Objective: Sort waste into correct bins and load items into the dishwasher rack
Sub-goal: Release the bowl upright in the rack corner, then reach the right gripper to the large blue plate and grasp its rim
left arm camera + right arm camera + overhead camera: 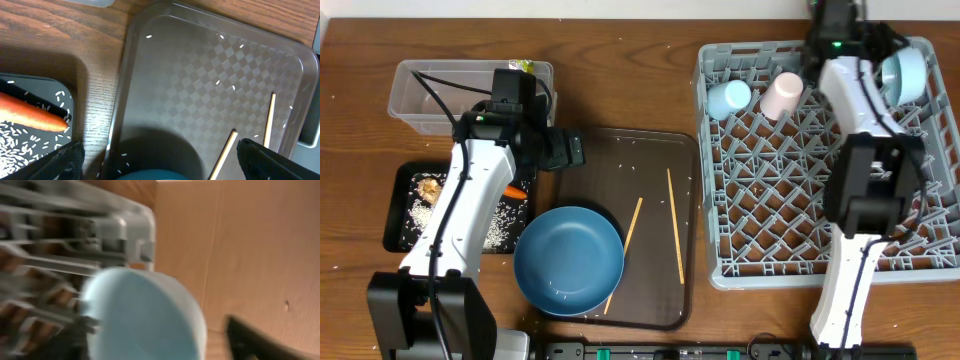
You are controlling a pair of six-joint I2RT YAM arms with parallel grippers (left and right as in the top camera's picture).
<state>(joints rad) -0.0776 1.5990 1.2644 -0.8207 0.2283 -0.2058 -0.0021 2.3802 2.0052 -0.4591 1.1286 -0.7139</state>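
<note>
Step judged: seating the small light-blue bowl [905, 72] on edge in the dishwasher rack [705, 160], upper right of the overhead frame.

Right gripper [878, 48] sits at the bowl's left edge. The wrist view is blurred, so grip or release cannot be told.

Advice: get the jaws fully clear of the rim, then lift straight off without dragging.

Left gripper [160, 156] is spread wide and empty over the brown tray [200, 65].

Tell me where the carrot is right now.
Overhead view, left side of the table: the carrot lies in the black tray at its right edge, beside the scattered rice and just left of the brown serving tray.
</note>
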